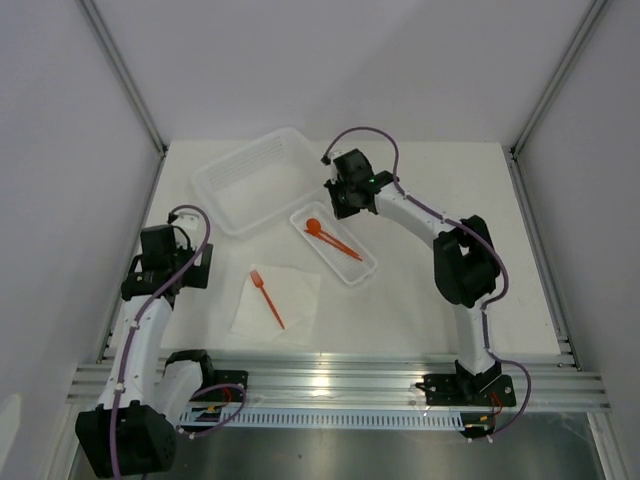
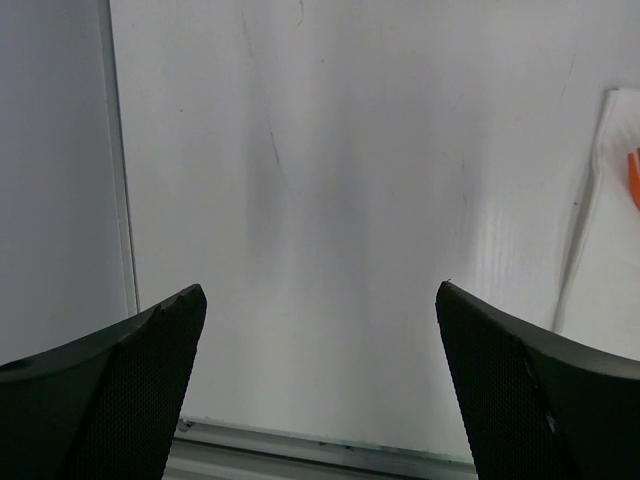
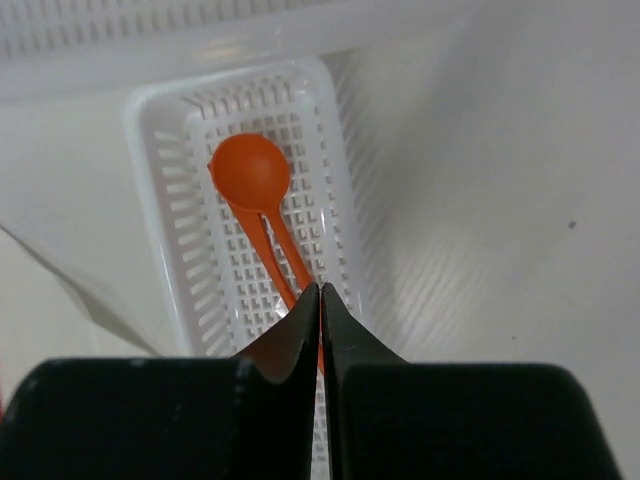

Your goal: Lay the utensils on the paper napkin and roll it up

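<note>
An orange spoon (image 1: 318, 230) lies in the small white ribbed tray (image 1: 366, 270), bowl toward the back. In the right wrist view the spoon (image 3: 250, 172) rests on the tray (image 3: 150, 180) floor, and its handle runs out of sight under the fingertips. My right gripper (image 3: 320, 290) hangs above the tray with its jaws shut together; I see no grip on the handle. An orange fork (image 1: 267, 298) lies on the white paper napkin (image 1: 285, 305). My left gripper (image 2: 320, 300) is wide open and empty over bare table, left of the napkin (image 2: 610, 250).
A large translucent white basket (image 1: 225, 195) stands at the back, touching the tray's far end; its wall (image 3: 200, 30) fills the top of the right wrist view. The left wall and the table's near rail (image 2: 300, 445) lie close to the left gripper.
</note>
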